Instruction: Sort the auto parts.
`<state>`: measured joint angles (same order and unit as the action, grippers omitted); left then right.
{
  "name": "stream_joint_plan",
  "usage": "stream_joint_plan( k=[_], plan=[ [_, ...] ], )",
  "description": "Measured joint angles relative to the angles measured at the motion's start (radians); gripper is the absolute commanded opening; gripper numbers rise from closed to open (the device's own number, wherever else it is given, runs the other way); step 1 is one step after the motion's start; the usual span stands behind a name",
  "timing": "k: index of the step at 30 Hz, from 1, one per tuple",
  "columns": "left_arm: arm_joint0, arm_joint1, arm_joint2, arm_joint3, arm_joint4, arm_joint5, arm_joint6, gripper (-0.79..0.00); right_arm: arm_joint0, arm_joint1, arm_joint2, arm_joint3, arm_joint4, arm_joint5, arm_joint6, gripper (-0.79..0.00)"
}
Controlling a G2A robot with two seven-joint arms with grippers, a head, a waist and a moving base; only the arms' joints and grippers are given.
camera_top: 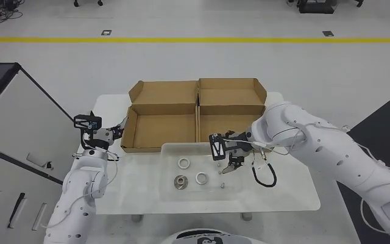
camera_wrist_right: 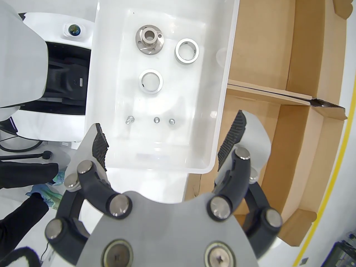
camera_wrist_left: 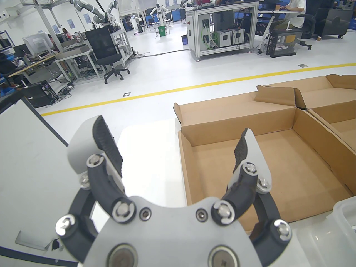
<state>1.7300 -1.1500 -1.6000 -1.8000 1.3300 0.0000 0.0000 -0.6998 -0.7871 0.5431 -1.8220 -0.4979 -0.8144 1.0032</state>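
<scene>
Inside the clear bin (camera_wrist_right: 228,56), at the end away from the right gripper (camera_wrist_right: 167,134), lie a flanged hub (camera_wrist_right: 149,40) and one metal ring (camera_wrist_right: 187,51). A second ring (camera_wrist_right: 151,81) sits nearer the bin's middle, and none of the three touch. Closer to that gripper is a row of three small fasteners (camera_wrist_right: 156,120), possibly bolts. The right gripper hangs over the bin's end, jaws spread wide with nothing between them. Along the bin's far long side stand two open cardboard boxes (camera_top: 164,131). Off the bin's other end, by a box's outer wall, is the left gripper (camera_wrist_left: 173,137), jaws wide apart and empty.
</scene>
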Motion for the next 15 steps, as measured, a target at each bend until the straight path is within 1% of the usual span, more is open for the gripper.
stream_joint_plan(
  k=[3,5,13,15],
  plan=[
    [0.0,0.0,0.0,0.0,0.0,0.0,0.0,0.0,-0.008,-0.001,-0.005,-0.007,-0.005,0.009,0.0,0.0],
    [0.0,0.0,0.0,0.0,0.0,0.0,0.0,0.0,-0.004,0.0,-0.012,-0.019,0.005,0.031,0.031,0.0],
    [0.0,0.0,0.0,0.0,0.0,0.0,0.0,0.0,0.066,-0.004,-0.087,-0.098,0.043,0.231,0.233,0.0],
    [0.0,0.0,0.0,0.0,0.0,0.0,0.0,0.0,0.085,-0.009,-0.109,-0.108,0.048,0.26,0.263,0.0]
  ],
)
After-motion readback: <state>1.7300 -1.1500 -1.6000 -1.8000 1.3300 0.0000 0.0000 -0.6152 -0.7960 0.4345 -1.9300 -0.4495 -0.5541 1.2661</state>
